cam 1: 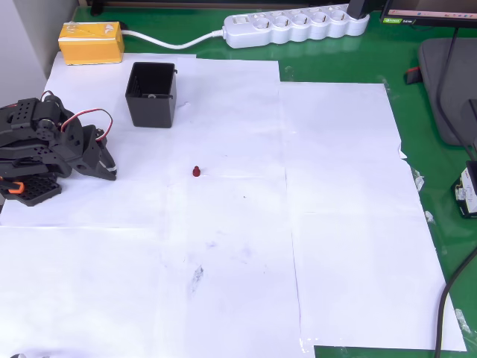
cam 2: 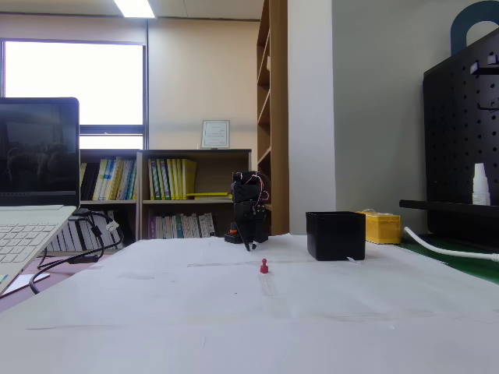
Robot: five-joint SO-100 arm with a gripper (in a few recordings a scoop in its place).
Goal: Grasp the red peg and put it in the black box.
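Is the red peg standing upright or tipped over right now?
Upright. In the fixed view the red peg stands on its wider base on the white paper, knob on top, apart from the black box.

From my remote seat I can make out no legible writing anywhere. The framed sheet [cam 2: 215,134] on top of the bookcase, above and to the left of the end effector [cam 2: 249,243] in the fixed view, carries print too small to read. The book spines [cam 2: 173,178] on the shelf to its left show no lettering I can resolve. The yellow block [cam 1: 91,42], beyond the end effector in the overhead view, bears a pale label that is blurred.
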